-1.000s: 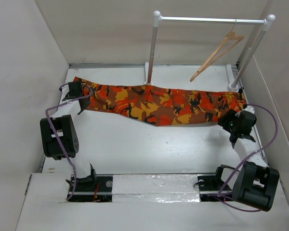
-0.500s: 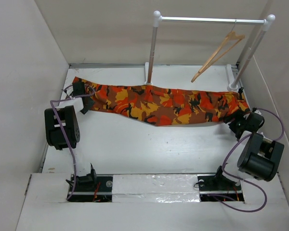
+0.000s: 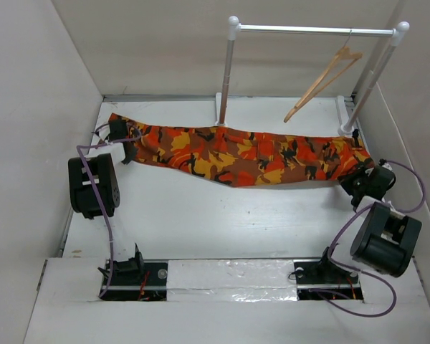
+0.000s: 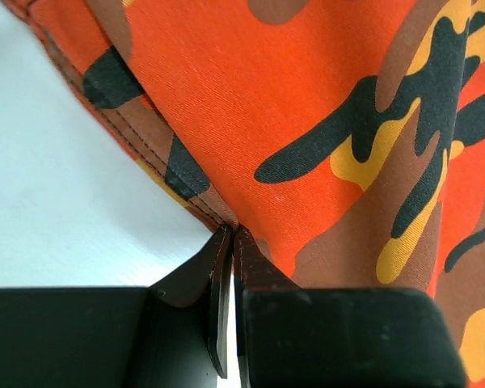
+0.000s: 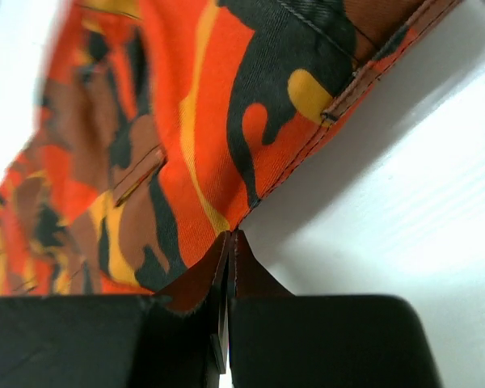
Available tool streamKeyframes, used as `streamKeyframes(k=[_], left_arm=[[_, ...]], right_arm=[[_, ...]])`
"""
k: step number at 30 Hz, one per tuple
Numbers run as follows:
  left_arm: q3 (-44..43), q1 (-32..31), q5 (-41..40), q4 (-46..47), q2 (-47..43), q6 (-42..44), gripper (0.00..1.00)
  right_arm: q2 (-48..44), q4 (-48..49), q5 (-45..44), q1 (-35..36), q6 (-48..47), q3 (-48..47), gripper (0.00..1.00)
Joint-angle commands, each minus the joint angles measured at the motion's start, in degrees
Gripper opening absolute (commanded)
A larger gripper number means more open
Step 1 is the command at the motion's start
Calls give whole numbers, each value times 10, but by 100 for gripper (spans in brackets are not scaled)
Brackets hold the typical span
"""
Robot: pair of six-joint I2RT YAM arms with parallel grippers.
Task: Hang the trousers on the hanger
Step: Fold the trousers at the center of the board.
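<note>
- Both arms have moved only a little since a second ago: the left elbow sits slightly closer to the cloth's left end, and the right arm is still at the bench's [image 3: 222, 215] right edge, with its hand still at the cloth's right end.
- Left hand [image 3: 120, 136]: it sits at the 9 o'clock end of the trousers [image 3: 236, 154]. In the wrist view its fingers [image 4: 218, 275] are pressed together with the stitched hem pinched at their tips.
- Trousers: they lie flat on the bench, stretched between the two hands, with the long axis running from 9 to 3 o'clock and dipping slightly towards the right.
- Hanger [image 3: 322, 82]: it hangs tilted from the right end of the white rack's [image 3: 308, 29] rail, above the bench and apart from the cloth. It lies at about 2 o'clock from the left hand and 11 o'clock from the right, so the right arm is much the nearer.
- Right hand [image 3: 363, 179]: it sits at the 3 o'clock end, fingers closed on a corner of the cloth. That end probably has to lead towards the hanger.
</note>
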State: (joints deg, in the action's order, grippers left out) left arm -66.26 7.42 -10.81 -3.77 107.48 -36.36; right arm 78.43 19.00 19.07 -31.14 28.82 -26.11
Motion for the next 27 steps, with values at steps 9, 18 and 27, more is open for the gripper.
streamKeyframes(k=[9,18,27], left_arm=[[56,28,-122,-47,-128,61,0],[164,28,-142,-111,-280,38,0],[190,33,-119,-124,-427,30,64]], right_arm=[[-214,-123,11,-114,-86,51,0],[-435,-324,54,-171,-162,92,0],[-492,-428,30,-176,-190,43,86]])
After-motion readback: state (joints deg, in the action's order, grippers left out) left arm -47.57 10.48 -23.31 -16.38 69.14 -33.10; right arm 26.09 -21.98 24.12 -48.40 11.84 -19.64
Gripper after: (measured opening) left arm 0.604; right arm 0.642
